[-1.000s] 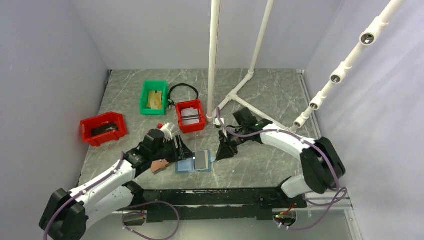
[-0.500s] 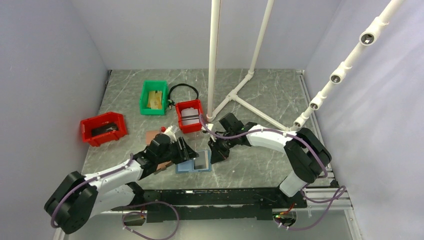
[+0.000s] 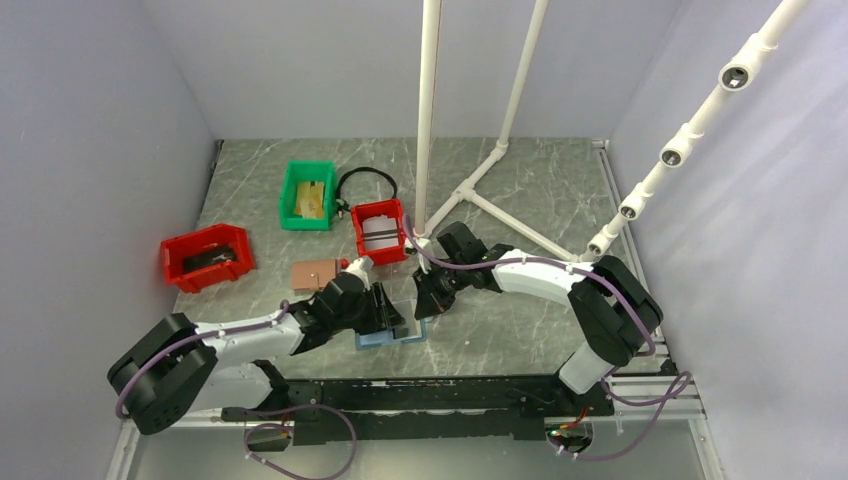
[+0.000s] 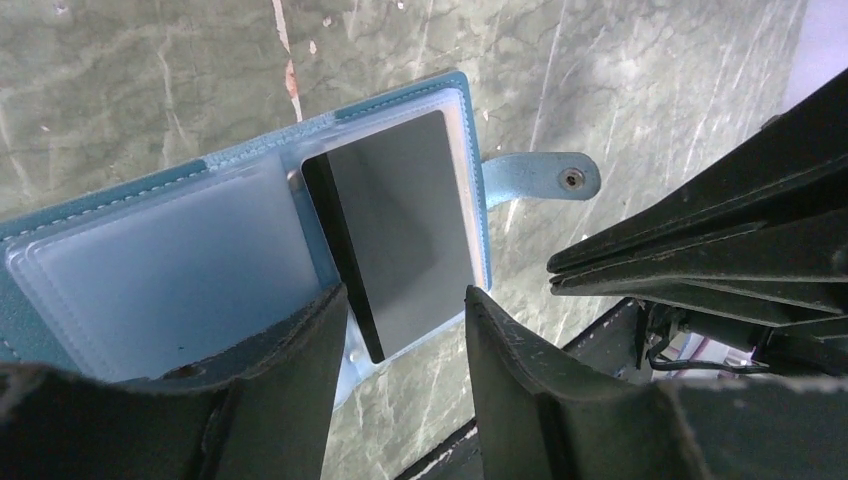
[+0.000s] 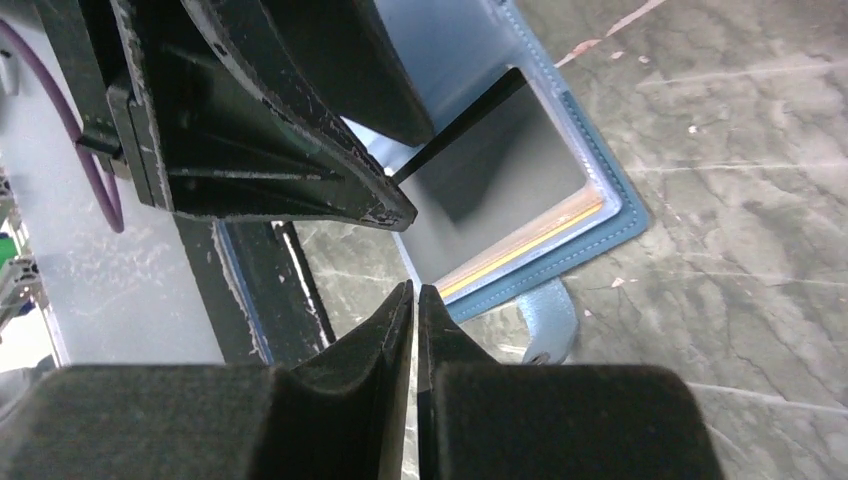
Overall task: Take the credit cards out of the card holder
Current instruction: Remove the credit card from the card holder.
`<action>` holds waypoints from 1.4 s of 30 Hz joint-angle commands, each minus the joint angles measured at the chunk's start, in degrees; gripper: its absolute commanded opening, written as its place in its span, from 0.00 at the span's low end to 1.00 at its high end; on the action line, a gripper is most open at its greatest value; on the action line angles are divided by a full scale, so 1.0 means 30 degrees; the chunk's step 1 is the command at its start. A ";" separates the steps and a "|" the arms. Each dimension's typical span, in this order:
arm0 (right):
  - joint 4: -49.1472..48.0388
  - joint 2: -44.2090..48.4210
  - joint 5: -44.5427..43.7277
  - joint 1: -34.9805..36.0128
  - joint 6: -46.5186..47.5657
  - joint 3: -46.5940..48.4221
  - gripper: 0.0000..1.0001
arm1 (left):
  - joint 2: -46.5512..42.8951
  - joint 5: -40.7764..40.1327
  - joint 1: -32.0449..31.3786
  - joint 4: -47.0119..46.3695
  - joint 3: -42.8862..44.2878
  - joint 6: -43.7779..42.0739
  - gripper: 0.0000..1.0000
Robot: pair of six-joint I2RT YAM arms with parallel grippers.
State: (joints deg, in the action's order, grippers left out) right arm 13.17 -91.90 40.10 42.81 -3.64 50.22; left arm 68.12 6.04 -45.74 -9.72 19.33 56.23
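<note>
Left hand [image 4: 405, 297] open, tips astride thin grey-sheened credit card [image 4: 400, 210] pocketed in small blue folding card holder [image 4: 150, 260] just ahead | right hand [image 5: 415, 290] closed, empty, beside holder's edge | step: likely card extraction | next: pinch, slide out

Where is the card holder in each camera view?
Top external: card holder low centre, near the table's front edge.
Left wrist: left and centre, lying open.
Right wrist: upper centre-right.
Shared landmark: left gripper, over it in all three.
</note>
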 commanded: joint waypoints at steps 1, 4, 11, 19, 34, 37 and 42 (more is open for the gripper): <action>-0.0974 -0.0149 -0.2052 0.0115 -0.0944 0.0340 0.08 | 0.1085 -0.0650 -0.0296 -0.0661 0.0636 -0.0278 0.50; -0.0261 -0.0871 -0.3747 0.0110 -0.0619 0.0780 0.06 | 0.2249 -0.0084 -0.0433 -0.1677 0.0805 -0.0214 0.48; -0.0129 -0.1105 -0.3798 0.0116 -0.0571 0.0811 0.05 | 0.3241 -0.0116 -0.1071 -0.3502 0.0833 0.0221 0.48; 0.1166 -0.2578 -0.5572 0.0130 -0.0092 0.1567 0.05 | 0.1218 -0.1592 -0.1201 -0.2257 0.0363 0.0542 0.49; 0.1873 -0.3345 -0.5574 0.0201 0.0261 0.1909 0.05 | 0.3863 -0.1057 -0.1186 -0.6825 -0.0946 0.2754 0.42; 0.2007 -0.3481 -0.5573 0.0224 0.0299 0.2021 0.05 | 0.4439 -0.1300 -0.1172 -0.7636 -0.1260 0.3531 0.42; 0.2110 -0.3530 -0.5363 0.0284 0.0375 0.2041 0.05 | 0.4643 -0.2863 -0.1175 -0.4738 -0.0804 0.4989 0.40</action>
State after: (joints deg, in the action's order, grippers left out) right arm 16.25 -100.40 26.26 43.18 -4.05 56.31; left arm 80.40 2.28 -49.08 -30.68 16.51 67.26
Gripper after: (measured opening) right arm 0.054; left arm 0.398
